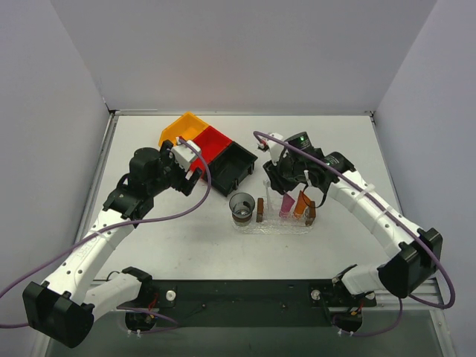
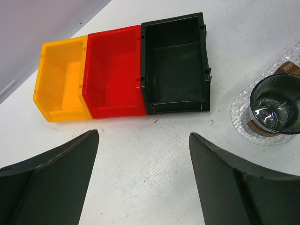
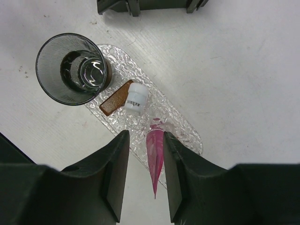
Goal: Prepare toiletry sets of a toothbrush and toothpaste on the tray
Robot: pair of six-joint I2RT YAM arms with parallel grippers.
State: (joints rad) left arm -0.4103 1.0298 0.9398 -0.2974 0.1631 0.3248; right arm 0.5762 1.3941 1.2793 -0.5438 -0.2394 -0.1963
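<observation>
On the white cap [image 3: 136, 97], a thin band of dark print, too small to read. Cap against the end of a brown plate [image 3: 114, 99], over the tray [image 3: 183, 125]; hard to tell whether part of the pink tube or separate.

Tray of clear, bumpy plastic with rounded ends, flat on the table [image 1: 149, 238] in front of the right arm. At one rounded end, a dark see-through glass [image 3: 72, 68].

Right claw [image 3: 145, 136] narrowly spread, straddling the pink toothpaste tube [image 3: 154, 154], with a strip of tray showing between the tube and one finger, so no pinch. In the overhead view, pink tube upright on the tray. Just beside it on the same tray, the orange toothpaste tube [image 1: 301, 202], also upright.

Left claw [image 2: 143, 136] spread wide, nothing between its fingers, hovering over the table in front of three bins in a touching row: orange bin [image 2: 63, 79], red bin [image 2: 115, 70], black bin [image 2: 176, 63].

Table white and matte, with faint scratches and a few small dark specks. Along its near edge, a black base plate [image 1: 238, 294] under both arms. Pale grey walls [image 1: 245, 44] on three sides. Purple cables [image 1: 186, 212] along both arms.
</observation>
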